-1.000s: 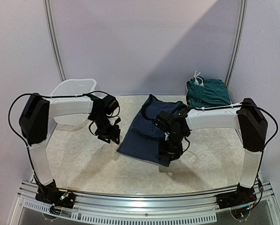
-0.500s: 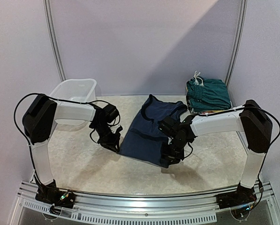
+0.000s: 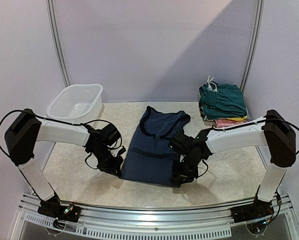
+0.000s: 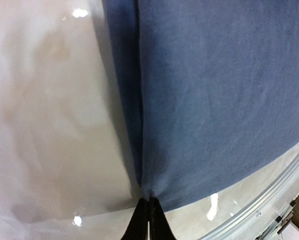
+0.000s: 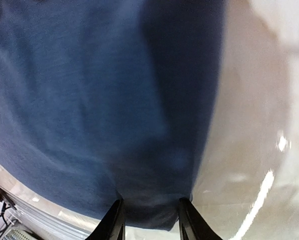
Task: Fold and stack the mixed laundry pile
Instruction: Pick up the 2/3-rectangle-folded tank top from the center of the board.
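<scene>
Navy shirt (image 3: pixel 152 145) lies flat mid-way across the bench (image 3: pixel 224 172), its near-left hem corner pinched in the pressed-together left claw (image 4: pixel 149 202), while the right claw (image 5: pixel 150 202) straddles the near-right corner with fingers spread (apparently not yet clamped), so close it fully, then lift both corners evenly.

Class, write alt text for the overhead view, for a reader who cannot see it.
The left gripper and right gripper sit at the near corners of a navy shirt spread on a table. A white tub stands back left, folded green shorts back right.
</scene>
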`<action>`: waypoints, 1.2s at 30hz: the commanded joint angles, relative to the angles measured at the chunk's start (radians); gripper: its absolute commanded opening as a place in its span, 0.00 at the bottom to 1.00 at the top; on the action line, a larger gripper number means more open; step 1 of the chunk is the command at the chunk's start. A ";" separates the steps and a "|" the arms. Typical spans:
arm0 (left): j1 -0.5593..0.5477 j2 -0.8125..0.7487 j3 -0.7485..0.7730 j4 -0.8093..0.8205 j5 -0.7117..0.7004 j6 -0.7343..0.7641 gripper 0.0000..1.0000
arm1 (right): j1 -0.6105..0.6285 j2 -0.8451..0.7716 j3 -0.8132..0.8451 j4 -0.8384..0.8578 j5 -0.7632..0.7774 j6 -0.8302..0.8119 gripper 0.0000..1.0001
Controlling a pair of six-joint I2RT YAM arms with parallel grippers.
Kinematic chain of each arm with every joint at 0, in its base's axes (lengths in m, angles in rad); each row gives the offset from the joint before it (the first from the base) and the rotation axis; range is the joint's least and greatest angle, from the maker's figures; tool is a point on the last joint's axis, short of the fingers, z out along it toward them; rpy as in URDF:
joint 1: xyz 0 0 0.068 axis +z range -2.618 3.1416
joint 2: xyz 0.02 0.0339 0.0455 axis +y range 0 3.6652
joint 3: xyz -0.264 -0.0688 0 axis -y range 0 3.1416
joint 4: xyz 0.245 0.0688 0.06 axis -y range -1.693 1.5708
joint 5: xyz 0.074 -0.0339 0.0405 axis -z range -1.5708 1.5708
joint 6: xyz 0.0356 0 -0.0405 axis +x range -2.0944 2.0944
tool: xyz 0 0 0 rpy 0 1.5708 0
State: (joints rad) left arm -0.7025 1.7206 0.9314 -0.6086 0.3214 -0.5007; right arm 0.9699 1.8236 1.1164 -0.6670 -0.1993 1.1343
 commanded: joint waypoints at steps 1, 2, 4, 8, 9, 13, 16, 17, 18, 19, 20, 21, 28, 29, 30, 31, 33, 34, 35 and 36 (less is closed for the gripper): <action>-0.045 -0.114 -0.106 -0.008 -0.015 -0.063 0.00 | 0.040 -0.053 -0.072 -0.103 0.048 0.063 0.37; -0.051 -0.151 -0.124 -0.007 -0.016 -0.072 0.03 | 0.044 -0.068 -0.081 -0.099 0.054 0.067 0.38; -0.055 -0.196 -0.155 -0.009 -0.018 -0.088 0.11 | 0.050 -0.122 -0.091 -0.077 0.059 0.072 0.41; -0.055 -0.262 -0.177 -0.017 -0.026 -0.107 0.38 | 0.052 -0.216 -0.138 -0.024 0.063 0.099 0.49; -0.055 -0.276 -0.181 -0.018 -0.026 -0.114 0.42 | 0.052 -0.238 -0.166 0.002 0.062 0.108 0.51; -0.053 -0.331 -0.224 0.005 -0.016 -0.133 0.54 | 0.063 -0.372 -0.308 0.129 0.063 0.189 0.60; -0.048 -0.356 -0.262 0.040 0.007 -0.137 0.56 | 0.078 -0.442 -0.405 0.234 0.064 0.245 0.63; -0.046 -0.364 -0.272 0.049 0.013 -0.137 0.57 | 0.085 -0.452 -0.432 0.262 0.064 0.261 0.63; -0.043 -0.368 -0.281 0.059 0.017 -0.137 0.58 | 0.092 -0.463 -0.452 0.285 0.064 0.276 0.64; -0.038 -0.372 -0.289 0.069 0.025 -0.139 0.58 | 0.099 -0.467 -0.468 0.305 0.064 0.283 0.64; -0.033 -0.372 -0.297 0.081 0.034 -0.141 0.58 | 0.107 -0.469 -0.484 0.323 0.067 0.289 0.64; -0.028 -0.372 -0.310 0.096 0.044 -0.145 0.58 | 0.114 -0.468 -0.494 0.339 0.069 0.294 0.64; -0.007 -0.354 -0.351 0.181 0.089 -0.167 0.57 | 0.155 -0.420 -0.547 0.485 0.071 0.340 0.60; -0.005 -0.351 -0.352 0.185 0.093 -0.167 0.56 | 0.159 -0.408 -0.549 0.500 0.069 0.344 0.60; -0.006 -0.348 -0.353 0.189 0.096 -0.167 0.56 | 0.161 -0.392 -0.549 0.512 0.066 0.347 0.59; -0.006 -0.344 -0.354 0.193 0.099 -0.169 0.56 | 0.164 -0.384 -0.549 0.524 0.064 0.350 0.59; -0.006 -0.340 -0.356 0.201 0.105 -0.169 0.56 | 0.167 -0.362 -0.550 0.544 0.058 0.354 0.57; -0.005 -0.335 -0.356 0.207 0.109 -0.170 0.55 | 0.168 -0.349 -0.551 0.554 0.056 0.357 0.56; -0.005 -0.331 -0.356 0.210 0.110 -0.172 0.55 | 0.169 -0.342 -0.554 0.566 0.054 0.360 0.55; -0.005 -0.325 -0.356 0.215 0.112 -0.172 0.54 | 0.168 -0.332 -0.556 0.579 0.054 0.365 0.55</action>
State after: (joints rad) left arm -0.7193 1.3712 0.5888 -0.4397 0.4118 -0.6647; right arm 1.1278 1.4376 0.5877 -0.1368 -0.1448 1.4704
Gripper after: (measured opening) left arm 0.551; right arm 0.557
